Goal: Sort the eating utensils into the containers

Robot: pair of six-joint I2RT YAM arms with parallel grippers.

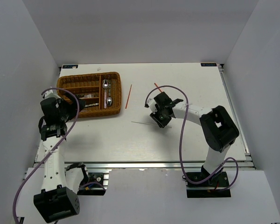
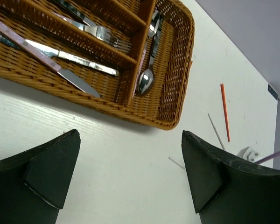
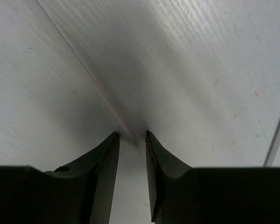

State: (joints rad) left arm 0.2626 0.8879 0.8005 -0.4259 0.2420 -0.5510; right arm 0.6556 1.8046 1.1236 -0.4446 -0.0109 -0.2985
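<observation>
Chopstick (image 1: 128, 96) beside wicker tray (image 1: 118, 93), left fingers (image 2: 46, 172) spread, right fingers (image 3: 102, 163) narrowed astride thin stick (image 1: 141, 123), grip unclear

Cropped by frame: wicker tray (image 2: 173, 70); chopstick (image 1: 156, 86) partly behind right arm (image 1: 189, 112).

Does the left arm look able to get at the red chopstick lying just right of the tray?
Probably yes: the red chopstick lies flat on the table with nothing over it, and the open left gripper hovers by the tray.
</observation>
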